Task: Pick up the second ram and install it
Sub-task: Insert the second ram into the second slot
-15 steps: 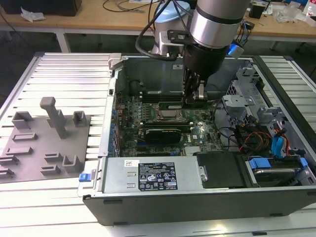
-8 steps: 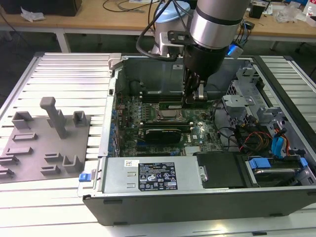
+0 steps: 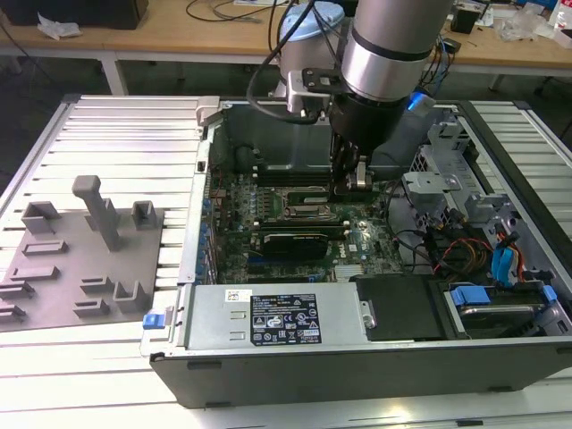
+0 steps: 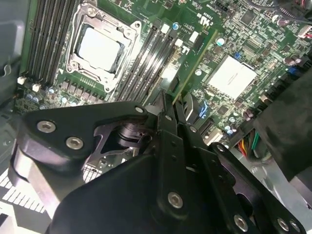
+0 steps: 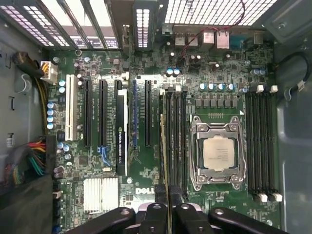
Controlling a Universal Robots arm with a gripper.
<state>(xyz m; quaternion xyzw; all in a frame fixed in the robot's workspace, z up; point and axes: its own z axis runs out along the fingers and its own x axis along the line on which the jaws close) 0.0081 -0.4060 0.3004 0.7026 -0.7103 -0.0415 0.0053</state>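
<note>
My gripper (image 3: 349, 191) hangs inside the open computer case (image 3: 201, 179), low over the motherboard (image 5: 146, 175). Its fingers (image 5: 155, 210) are shut on the second ram (image 4: 196, 66), a thin greenish stick seen edge-on in both wrist views. The second ram (image 5: 165, 146) runs along the black memory slots (image 5: 175, 141) just beside the processor socket (image 5: 218, 153). I cannot tell whether it is seated in a slot or held just above it. Another bank of black slots (image 5: 262, 146) lies on the socket's other side.
A graphics card (image 5: 122, 131) stands in the expansion slots. A silver heatsink (image 5: 101, 192) and cable bundles (image 5: 29, 161) sit near the gripper. On the exterior view's left lies a grey holder plate (image 3: 80, 259) with blocks. The power supply (image 3: 277, 317) and drive bays (image 3: 496, 286) line the case.
</note>
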